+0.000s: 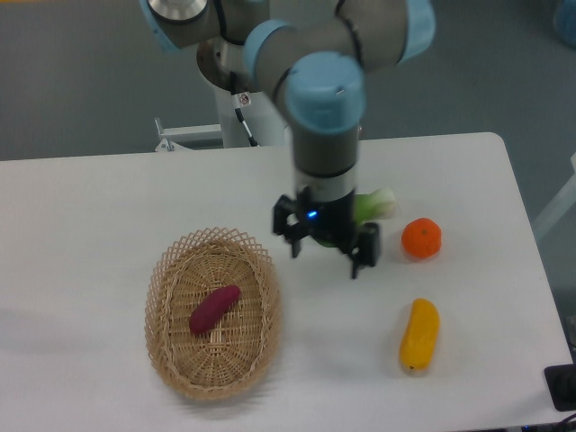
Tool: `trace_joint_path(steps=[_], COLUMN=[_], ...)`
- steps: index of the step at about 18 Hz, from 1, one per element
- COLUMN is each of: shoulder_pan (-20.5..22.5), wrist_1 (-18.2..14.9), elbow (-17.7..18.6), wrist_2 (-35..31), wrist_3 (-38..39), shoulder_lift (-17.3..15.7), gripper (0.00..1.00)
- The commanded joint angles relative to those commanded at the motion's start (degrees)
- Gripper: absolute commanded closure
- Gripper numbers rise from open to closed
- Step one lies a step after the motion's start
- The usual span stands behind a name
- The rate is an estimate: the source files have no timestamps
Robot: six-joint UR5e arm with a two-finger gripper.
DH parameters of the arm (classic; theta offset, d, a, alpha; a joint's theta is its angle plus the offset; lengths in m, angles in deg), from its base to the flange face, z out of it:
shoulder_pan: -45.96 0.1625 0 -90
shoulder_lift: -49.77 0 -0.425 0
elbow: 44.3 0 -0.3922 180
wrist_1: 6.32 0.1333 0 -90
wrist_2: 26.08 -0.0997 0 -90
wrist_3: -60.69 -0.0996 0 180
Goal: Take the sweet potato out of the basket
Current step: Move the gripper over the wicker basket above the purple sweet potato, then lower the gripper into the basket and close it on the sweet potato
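The sweet potato (214, 309), a small magenta-purple tuber, lies diagonally on the floor of the oval wicker basket (166, 337) at the front left of the table. My gripper (326, 254) hangs open above the table just right of the basket's far rim, its two dark fingers spread apart with nothing between them. It is up and to the right of the sweet potato, not touching it or the basket.
A green leafy vegetable (373, 206) lies mostly hidden behind the gripper. An orange fruit (421, 238) sits to the right, and a yellow-orange vegetable (418, 335) lies nearer the front right. The robot base (245, 90) stands behind the table's back edge.
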Motion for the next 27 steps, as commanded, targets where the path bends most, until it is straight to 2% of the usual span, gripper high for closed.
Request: trace_joint_path(steps=[2,6,9,14,17,27], shoulder_pan=[-2.11,-5.54,-6.16,-8.27,-8.45,-9.42], wrist_1=[1.07,1.16,1.33,2.56,4.32,5.38], elbow=[2.2,4.49,5.55,5.46,5.55,5.55], wrist_2=[0.09,0.35,0.44,0.27,0.35,0.09], wrist_3=[2.89,2.91,2.56,3.43,3.35,3.52], shoulder_lift=[0.44,2.72,5.0,8.61,9.4,12.48], gripper=[0.0,0.0,0.0,0.0,0.0,0.0])
